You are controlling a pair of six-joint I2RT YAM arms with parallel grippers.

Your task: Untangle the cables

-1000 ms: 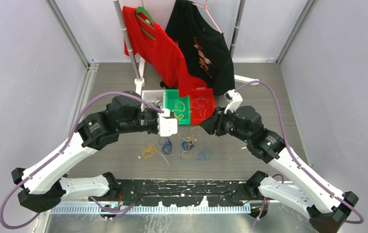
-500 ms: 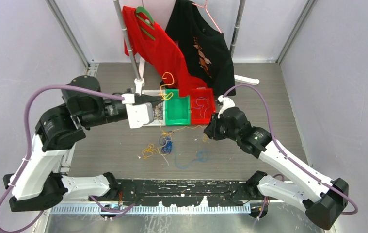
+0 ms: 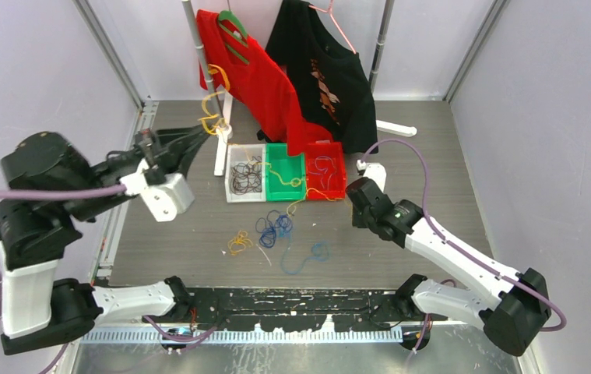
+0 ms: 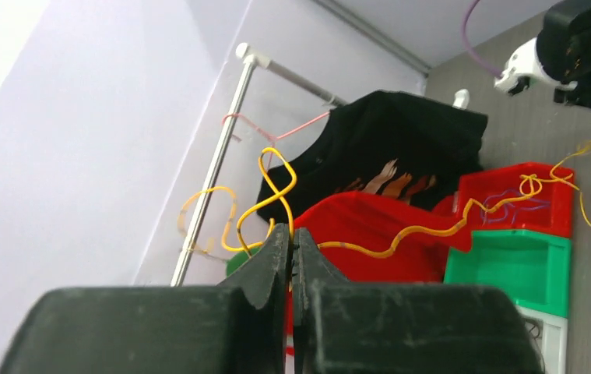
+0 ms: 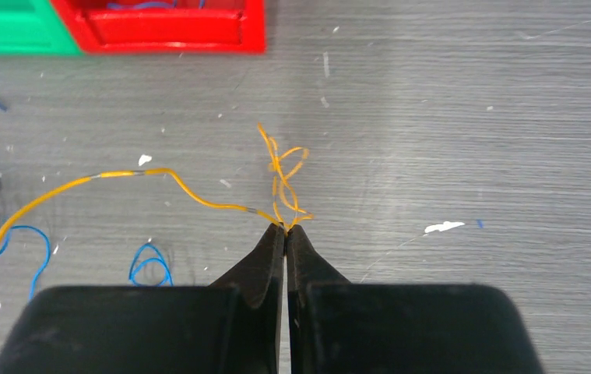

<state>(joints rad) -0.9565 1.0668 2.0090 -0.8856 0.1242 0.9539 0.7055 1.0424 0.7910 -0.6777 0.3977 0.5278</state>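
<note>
Left gripper [image 4: 291, 238]: clamped shut on the yellow cable [image 4: 401, 249], held up high beside the rack pole [image 4: 209, 167]!
Right gripper [image 5: 286, 230]: down low at the table [image 3: 432, 156], tips pinched together on the far end of that yellow cable, right at a small knot of loops.
Yellow cable: it ran from the raised left grip, curled in loops there, then sagged across the green bin [image 3: 284, 195] and the red bin [image 3: 325, 195] to the right grip.
Black cables [image 3: 245, 178]: heaped in the white bin [image 3: 229, 173].
Blue strands [image 3: 323, 165]: a few lay in the red bin.
Loose cables: 1 orange clump [image 3: 237, 242], 1 blue clump [image 3: 275, 228] just beside it, and 1 blue loop [image 3: 315, 253] nearer the bases, all on the table.
</note>
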